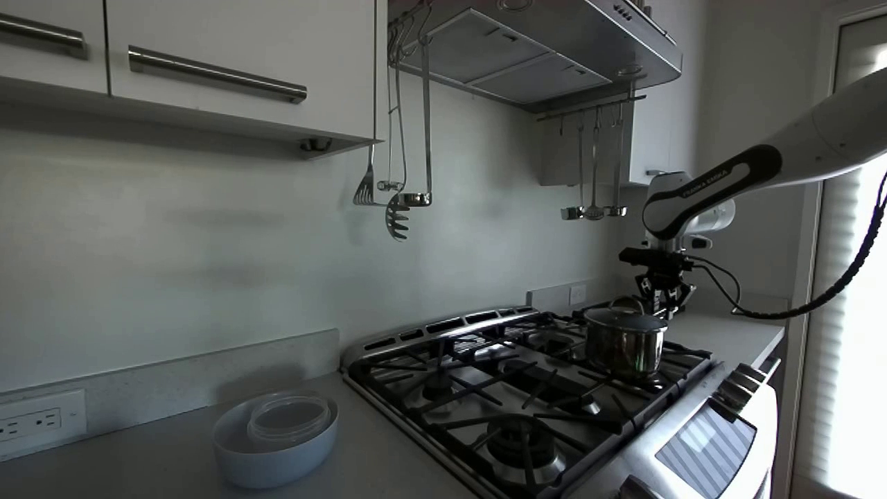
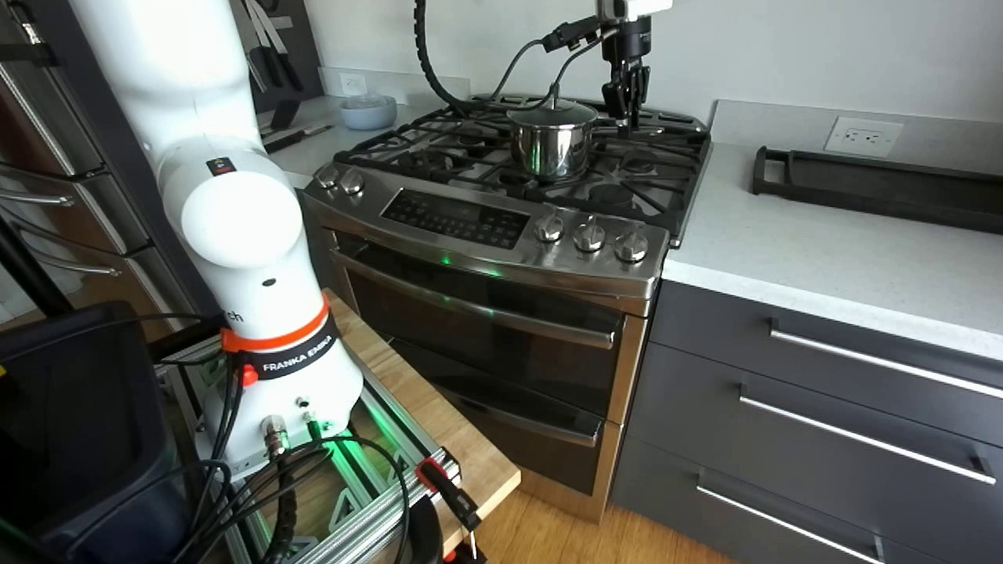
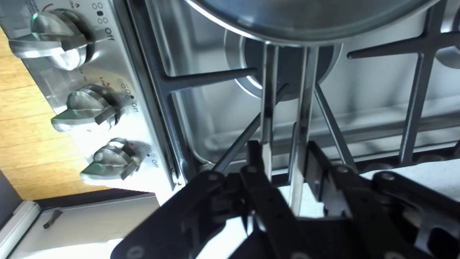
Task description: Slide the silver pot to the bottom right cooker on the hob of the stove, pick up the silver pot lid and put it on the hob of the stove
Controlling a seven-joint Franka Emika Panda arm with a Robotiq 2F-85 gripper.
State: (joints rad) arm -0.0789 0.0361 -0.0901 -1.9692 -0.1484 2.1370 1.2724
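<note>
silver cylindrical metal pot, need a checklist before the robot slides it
1. Round silver-rimmed lid on the pot: ok.
2. Jaws straddling the silver two-bar metal handle: ok in the wrist view.
3. Jaws firmly gripping the handle: cannot tell.
4. Pot over the round black bottom right burner: not ok, it stands left of it in an exterior view.
5. Silver metal knobs turned off: cannot tell.

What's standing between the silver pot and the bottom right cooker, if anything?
Nothing visible blocks the silver pot. In the wrist view, its own handle, straddled by the tool, stretches over the bottom right cooker and the grate bars around it.
</note>
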